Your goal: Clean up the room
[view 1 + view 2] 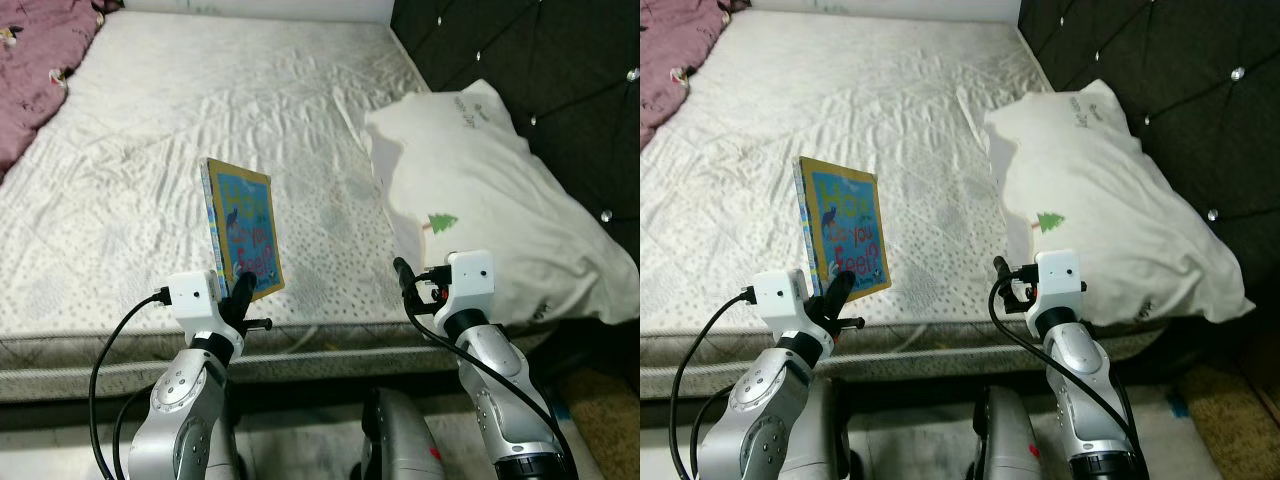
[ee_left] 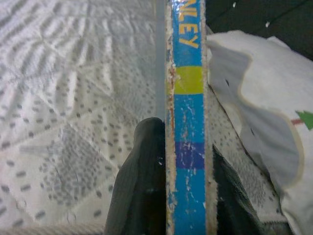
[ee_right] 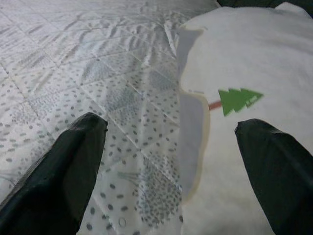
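Holding a children's board book (image 1: 243, 230) upright above the near edge of a bed (image 1: 150, 200), the robot's left gripper (image 2: 186, 196) pinches the volume by its lower end, jaws pressed on either cover with the worn blue-and-yellow spine facing the wrist camera. The book is lifted off the quilted, dotted mattress cover rather than lying on it, tilted slightly, its bright front turned toward the robot's right.

The right gripper (image 3: 171, 161) hovers with its jaws spread wide and nothing between them, just short of a white pillow (image 1: 490, 200) printed with a small green tree (image 3: 239, 99). The pillow lies askew against the dark tufted headboard (image 1: 540, 60), one corner hanging past the mattress edge.

By the look of things, the tidy-up is only partly under way: the book has been collected but not yet put anywhere, the pillow appears unstraightened, and a purple blanket (image 1: 40, 60) sits bunched at the far left corner of the bed.
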{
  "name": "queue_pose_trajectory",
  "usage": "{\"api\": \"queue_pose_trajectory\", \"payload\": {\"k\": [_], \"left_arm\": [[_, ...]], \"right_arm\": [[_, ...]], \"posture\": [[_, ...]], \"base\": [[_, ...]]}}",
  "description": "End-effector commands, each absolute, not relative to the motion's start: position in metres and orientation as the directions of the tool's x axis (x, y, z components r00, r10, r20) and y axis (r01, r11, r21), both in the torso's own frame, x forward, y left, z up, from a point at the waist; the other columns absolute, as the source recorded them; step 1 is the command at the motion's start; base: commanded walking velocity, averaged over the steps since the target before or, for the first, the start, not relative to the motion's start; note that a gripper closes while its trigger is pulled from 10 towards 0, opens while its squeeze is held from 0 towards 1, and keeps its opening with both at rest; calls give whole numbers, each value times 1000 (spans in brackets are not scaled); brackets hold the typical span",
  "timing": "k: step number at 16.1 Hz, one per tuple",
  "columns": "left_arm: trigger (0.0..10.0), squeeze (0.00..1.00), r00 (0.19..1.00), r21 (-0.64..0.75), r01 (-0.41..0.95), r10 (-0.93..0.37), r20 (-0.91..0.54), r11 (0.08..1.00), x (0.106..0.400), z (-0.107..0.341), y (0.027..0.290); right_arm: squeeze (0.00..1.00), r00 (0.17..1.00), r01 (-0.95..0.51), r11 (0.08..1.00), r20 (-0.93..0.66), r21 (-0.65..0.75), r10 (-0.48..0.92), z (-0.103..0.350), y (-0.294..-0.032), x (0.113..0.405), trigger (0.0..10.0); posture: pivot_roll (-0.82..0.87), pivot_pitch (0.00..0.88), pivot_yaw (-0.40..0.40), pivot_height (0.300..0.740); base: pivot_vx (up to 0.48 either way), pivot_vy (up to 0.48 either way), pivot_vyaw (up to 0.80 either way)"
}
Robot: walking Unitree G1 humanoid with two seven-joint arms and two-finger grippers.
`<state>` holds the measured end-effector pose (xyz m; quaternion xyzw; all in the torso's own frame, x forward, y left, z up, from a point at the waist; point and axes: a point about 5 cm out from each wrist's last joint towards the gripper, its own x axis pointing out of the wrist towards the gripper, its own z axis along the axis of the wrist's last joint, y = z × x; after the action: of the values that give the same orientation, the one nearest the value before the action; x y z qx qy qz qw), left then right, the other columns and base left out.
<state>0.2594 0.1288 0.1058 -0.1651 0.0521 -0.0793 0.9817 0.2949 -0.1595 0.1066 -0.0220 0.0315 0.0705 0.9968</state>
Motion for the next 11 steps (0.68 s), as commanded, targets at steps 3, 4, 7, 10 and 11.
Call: {"api": "queue_pose_trajectory", "payload": {"k": [3, 4, 7, 10, 11], "left_arm": [[10000, 0, 981, -321, 176, -191, -16, 930, 262, 116, 124], [10000, 0, 981, -321, 177, -192, -16, 930, 262, 116, 124], [10000, 0, 981, -323, 175, -194, -27, 930, 263, 114, 123], [10000, 0, 978, -336, 173, -203, -56, 926, 265, 112, 119], [10000, 0, 977, -337, 172, -204, -60, 926, 266, 111, 119]], "right_arm": [[0, 989, -139, 990, -55, -40, 137, 111, -161, 296, 10000], [0, 989, -139, 989, -54, -40, 137, 111, -161, 296, 10000], [0, 989, -138, 989, -54, -43, 136, 111, -161, 297, 10000], [0, 989, -136, 990, -57, -47, 133, 110, -161, 297, 10000], [0, 990, -135, 990, -57, -48, 132, 110, -162, 297, 10000]], "posture": [[-75, 121, -67, 549], [-76, 120, -67, 536], [-76, 118, -67, 532], [-78, 116, -65, 532], [-78, 115, -65, 532]], "base": [[430, 0, 0], [431, 0, 0], [395, 0, 0], [0, 0, 0], [0, 0, 0]]}}
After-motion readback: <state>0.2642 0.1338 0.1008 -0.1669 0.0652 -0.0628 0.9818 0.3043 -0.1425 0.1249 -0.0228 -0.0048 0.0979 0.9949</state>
